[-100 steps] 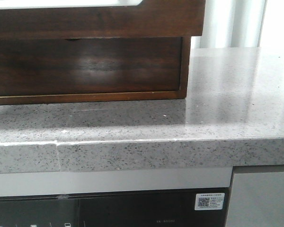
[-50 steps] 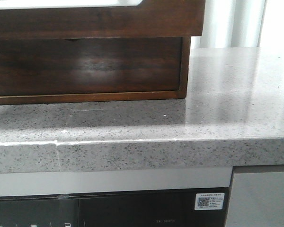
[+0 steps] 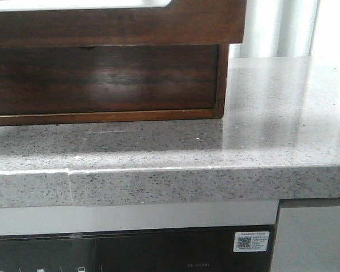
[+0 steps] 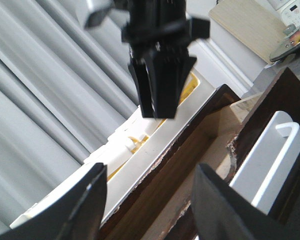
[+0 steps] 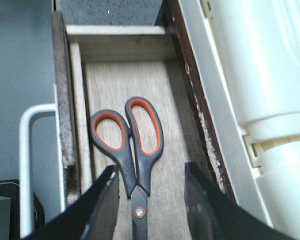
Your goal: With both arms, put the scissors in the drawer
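Observation:
The scissors point(image 5: 135, 145), dark grey with orange loop inserts, lie flat on the pale wooden floor of the open drawer point(image 5: 175, 150), loops pointing away from my wrist. My right gripper point(image 5: 150, 172) is open just above them, one finger on each side of the pivot, not touching. In the left wrist view my left gripper point(image 4: 150, 172) is open and empty above the drawer's dark wooden edge point(image 4: 190, 150), and the right gripper point(image 4: 160, 107) hangs over the drawer. In the front view the pulled-out drawer front point(image 3: 113, 25) shows at the top; no gripper or scissors show there.
A white bar handle point(image 5: 27, 150) sits on the drawer front point(image 4: 270, 155). A white plastic rack point(image 5: 260, 75) lies on the cabinet beside the drawer point(image 4: 140, 145). A lower drawer front with a notch point(image 3: 102, 79) stands on the grey speckled counter point(image 3: 260, 130).

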Controlling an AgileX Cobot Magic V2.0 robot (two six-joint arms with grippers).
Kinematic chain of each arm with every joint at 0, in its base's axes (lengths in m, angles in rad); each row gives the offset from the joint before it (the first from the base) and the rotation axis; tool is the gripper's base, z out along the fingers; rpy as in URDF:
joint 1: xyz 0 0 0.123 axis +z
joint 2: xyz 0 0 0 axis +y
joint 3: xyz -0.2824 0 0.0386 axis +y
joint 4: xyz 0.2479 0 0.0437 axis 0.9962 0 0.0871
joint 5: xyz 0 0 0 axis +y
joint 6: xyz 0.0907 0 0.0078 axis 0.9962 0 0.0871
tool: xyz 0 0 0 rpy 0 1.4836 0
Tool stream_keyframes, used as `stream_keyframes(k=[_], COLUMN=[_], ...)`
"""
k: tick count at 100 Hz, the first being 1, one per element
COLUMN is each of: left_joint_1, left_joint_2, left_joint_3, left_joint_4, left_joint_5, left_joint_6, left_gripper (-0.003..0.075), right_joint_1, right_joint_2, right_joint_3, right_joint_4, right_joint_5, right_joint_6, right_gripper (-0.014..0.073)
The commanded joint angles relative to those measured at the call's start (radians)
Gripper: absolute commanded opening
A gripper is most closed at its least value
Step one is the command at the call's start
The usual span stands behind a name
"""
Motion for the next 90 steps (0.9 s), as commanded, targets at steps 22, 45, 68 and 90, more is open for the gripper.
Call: stream_keyframes(k=[22,45,68,90], left_joint_1=[-0.008,-0.008,-0.008,-0.008], left_joint_2=[0.005,-0.058,-0.180,-0.277], left_joint_3=[-0.039,-0.041,-0.041,-0.041], left_joint_4=[-0.018,-0.133,-0.306,-0.355], left_joint_5=[-0.070,-0.061,0.134,0.250], left_joint_6=[-0.013,-0.013,-0.013,-0.013], left_gripper=[0.0279,0.0006,0.0003,0.0003], right_joint_1=[-0.005,-0.005,-0.005,-0.005], right_joint_2=[-0.159,-0.250,-0.381,-0.569], right_joint_3=[-0.027,-0.020,0.110,0.388], right_joint_4=[0.020,-0.021,-0.021,-0.032], right_joint_5=[0.023,0.023,0.021,-0.175], right_joint_6=[0.069,0.111,0.117,0.117], right_gripper=[0.0125,-0.0118,-0.0116,-0.0104])
